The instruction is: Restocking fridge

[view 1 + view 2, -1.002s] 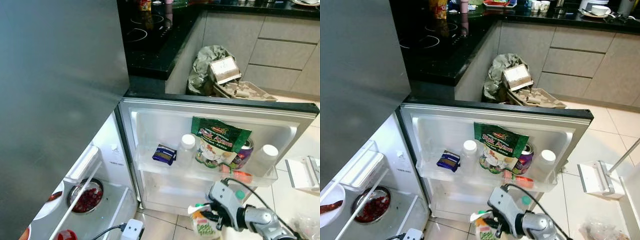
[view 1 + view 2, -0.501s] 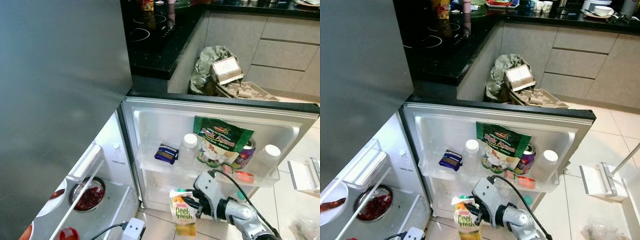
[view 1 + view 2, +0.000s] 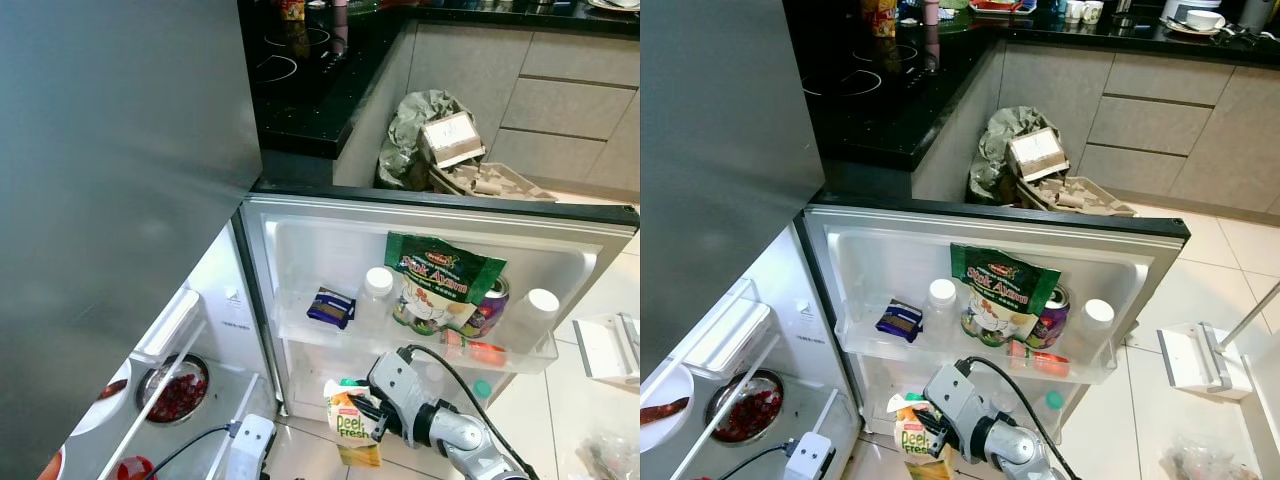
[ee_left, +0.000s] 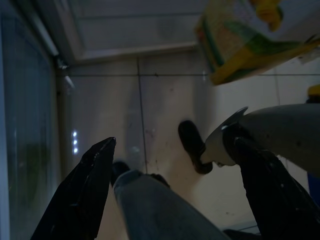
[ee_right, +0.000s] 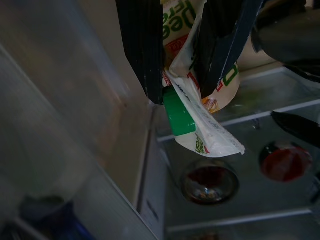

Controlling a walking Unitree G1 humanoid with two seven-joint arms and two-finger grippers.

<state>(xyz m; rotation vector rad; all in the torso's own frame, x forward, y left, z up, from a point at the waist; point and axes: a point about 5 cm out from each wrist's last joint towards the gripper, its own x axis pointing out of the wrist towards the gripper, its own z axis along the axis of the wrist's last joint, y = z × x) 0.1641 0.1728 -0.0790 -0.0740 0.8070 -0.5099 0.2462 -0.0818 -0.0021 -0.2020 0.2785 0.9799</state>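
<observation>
The right hand (image 3: 372,421) has the juice carton (image 3: 351,432) pinched at its folded top seam, and the right wrist view makes the reason plain: the two black fingers (image 5: 142,47) clamp the flat ridge just above the green cap (image 5: 177,112), the one thin part of the carton a narrow grip can close on. Held that way the carton hangs below the fridge door (image 3: 430,290), tilted a little, its printed face turned out, just under the door's upper shelf (image 3: 330,340) and in front of the lower one. That upper shelf is already crowded: a dark blue packet (image 3: 329,308), a white-capped bottle (image 3: 375,296), a green snack bag (image 3: 437,283), a purple can (image 3: 487,306) and another white-capped bottle (image 3: 529,317) stand in a row behind its clear rail. So the carton sits low for good reason, I'd say, since the lower door shelf looks like the open slot. The carton is tall, so it likely needs to go upright between the rail and the door wall. The left hand (image 4: 175,195) hangs idle over the floor tiles with its fingers spread wide apart, holding nothing. Beside the door, inside the fridge body, a steel bowl of red food (image 3: 172,391) rests on a shelf.
</observation>
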